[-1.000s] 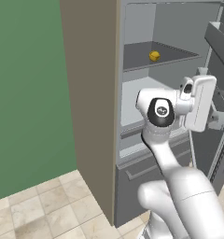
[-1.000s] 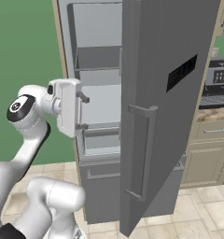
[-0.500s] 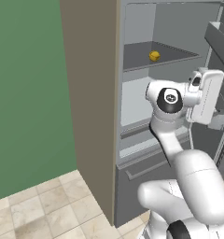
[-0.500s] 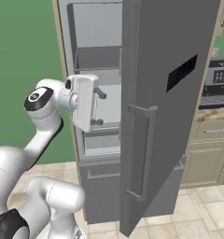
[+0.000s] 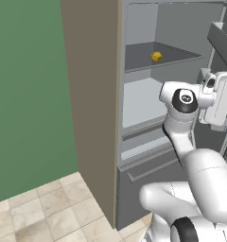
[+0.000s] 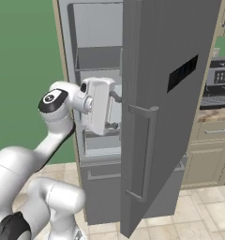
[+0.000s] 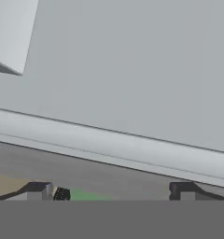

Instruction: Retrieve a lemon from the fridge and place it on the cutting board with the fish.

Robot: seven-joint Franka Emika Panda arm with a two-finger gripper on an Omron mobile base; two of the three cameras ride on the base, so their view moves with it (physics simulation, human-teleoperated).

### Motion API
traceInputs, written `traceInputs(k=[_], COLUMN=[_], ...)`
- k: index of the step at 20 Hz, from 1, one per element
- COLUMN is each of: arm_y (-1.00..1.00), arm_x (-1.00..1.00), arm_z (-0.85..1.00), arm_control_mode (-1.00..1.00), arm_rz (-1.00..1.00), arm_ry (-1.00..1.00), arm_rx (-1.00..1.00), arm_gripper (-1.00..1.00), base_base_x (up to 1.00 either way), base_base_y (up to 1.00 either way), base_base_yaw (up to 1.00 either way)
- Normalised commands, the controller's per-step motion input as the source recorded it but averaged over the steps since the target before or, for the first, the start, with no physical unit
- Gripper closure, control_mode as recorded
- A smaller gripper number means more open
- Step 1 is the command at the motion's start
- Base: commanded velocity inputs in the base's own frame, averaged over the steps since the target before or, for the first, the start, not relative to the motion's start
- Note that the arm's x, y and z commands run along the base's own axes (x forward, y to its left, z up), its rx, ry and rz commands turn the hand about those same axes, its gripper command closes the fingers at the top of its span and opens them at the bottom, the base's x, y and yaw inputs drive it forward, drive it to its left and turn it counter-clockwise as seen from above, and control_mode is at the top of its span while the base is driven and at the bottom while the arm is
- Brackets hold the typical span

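Fridge (image 5: pixel 94 94) door open. Lemon (image 5: pixel 156 56) on upper shelf, near the front edge. Pincer (image 6: pixel 115 111) spread wide, nothing in it, outside fridge in front of its opening, well under lemon.

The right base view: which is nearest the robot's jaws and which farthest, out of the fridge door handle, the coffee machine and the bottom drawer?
From the gripper, open and empty in front of the fridge shelves:
1. Door handle, just right of it on the open door.
2. Bottom drawer, below it, at the foot of the fridge.
3. Coffee machine, far right on the counter, beyond the door.
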Motion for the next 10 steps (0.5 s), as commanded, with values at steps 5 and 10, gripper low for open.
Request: traceInputs(k=[5,10], arm_y=[-0.3,-0.39], arm_x=[0.0,-0.05], arm_z=[-0.13,0.0], arm_control_mode=[-1.0,-1.0], arm_rz=[0.0,0.0], arm_ry=[0.0,0.0], arm_rx=[0.0,0.0], arm_gripper=[-1.0,-1.0], base_base_x=[0.0,0.0], base_base_y=[0.0,0.0], base_base_yaw=[0.0,0.0])
